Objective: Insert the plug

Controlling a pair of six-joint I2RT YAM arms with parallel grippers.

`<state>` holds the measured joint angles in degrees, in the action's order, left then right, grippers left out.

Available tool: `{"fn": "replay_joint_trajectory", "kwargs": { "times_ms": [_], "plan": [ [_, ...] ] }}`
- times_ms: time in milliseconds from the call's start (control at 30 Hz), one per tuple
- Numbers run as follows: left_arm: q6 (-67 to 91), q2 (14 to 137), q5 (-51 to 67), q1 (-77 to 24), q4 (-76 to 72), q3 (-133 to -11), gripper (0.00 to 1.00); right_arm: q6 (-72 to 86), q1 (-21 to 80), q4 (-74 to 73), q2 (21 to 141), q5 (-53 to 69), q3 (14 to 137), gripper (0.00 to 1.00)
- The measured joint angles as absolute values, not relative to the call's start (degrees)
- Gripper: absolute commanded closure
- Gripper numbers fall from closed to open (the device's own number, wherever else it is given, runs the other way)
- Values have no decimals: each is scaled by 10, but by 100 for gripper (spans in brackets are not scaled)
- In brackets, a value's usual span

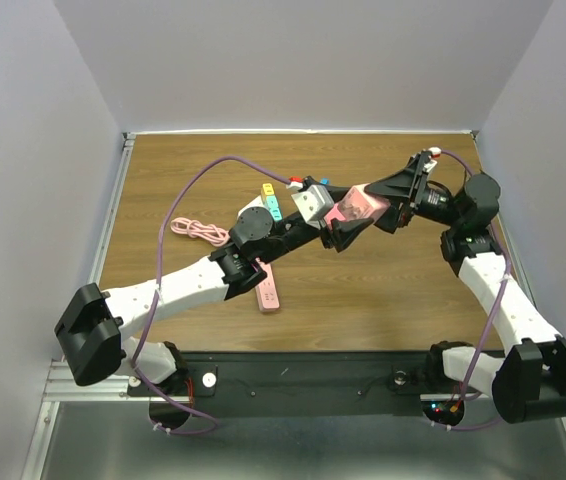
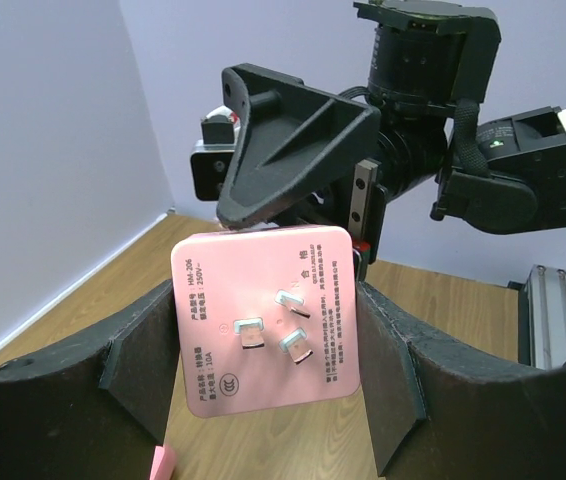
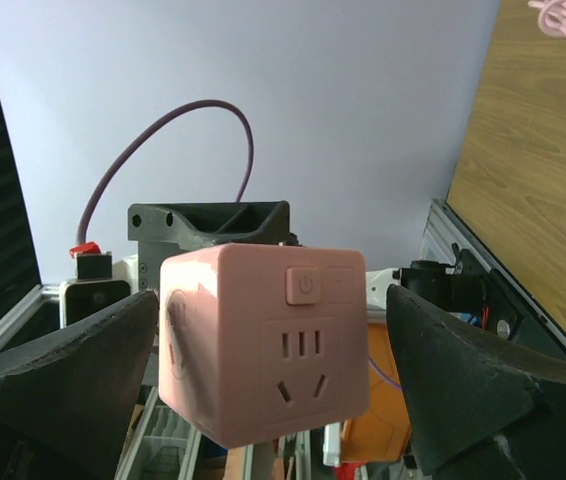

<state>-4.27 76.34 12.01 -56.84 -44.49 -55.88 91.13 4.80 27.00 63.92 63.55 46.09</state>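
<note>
The plug is a pink cube adapter [image 1: 355, 207] held in the air above the table's middle. Its face with three metal prongs [image 2: 281, 330] points at the left wrist camera. Its socket face with a power button [image 3: 303, 285] points at the right wrist camera. My left gripper [image 1: 346, 230] is shut on the cube, with its pads against two opposite sides [image 2: 263, 312]. My right gripper [image 1: 381, 205] straddles the cube from the other end [image 3: 271, 300], open, with a gap at its right finger [image 3: 433, 360]. A pink power strip [image 1: 268, 290] lies flat on the table, below the left arm.
A coiled pink cable [image 1: 200, 230] lies at the left of the wooden table [image 1: 383, 300]. Small yellow and teal blocks [image 1: 271, 200] sit behind the left wrist. White walls stand on three sides. A purple cable loops above the left arm.
</note>
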Motion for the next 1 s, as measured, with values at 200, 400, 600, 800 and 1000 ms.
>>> {"fn": "replay_joint_trajectory", "kwargs": {
  "times_ms": [200, 400, 600, 800, 1000],
  "plan": [
    [-43, 763, 135, -569, -469, -558, 100, 939, 52, 303, 642, 637, 480, 23],
    [-43, 763, 135, -564, -495, -557, 100, 984, 53, 325, 644, 639, 479, 45],
    [-35, 764, 155, -549, -517, -546, 99, 991, 57, 326, 644, 640, 479, 87],
    [-20, 774, 185, -531, -532, -541, 62, 991, 57, 326, 644, 628, 470, 100],
    [-8, 780, 197, -517, -541, -533, 55, 990, 57, 322, 653, 619, 467, 100]
  ]
}}
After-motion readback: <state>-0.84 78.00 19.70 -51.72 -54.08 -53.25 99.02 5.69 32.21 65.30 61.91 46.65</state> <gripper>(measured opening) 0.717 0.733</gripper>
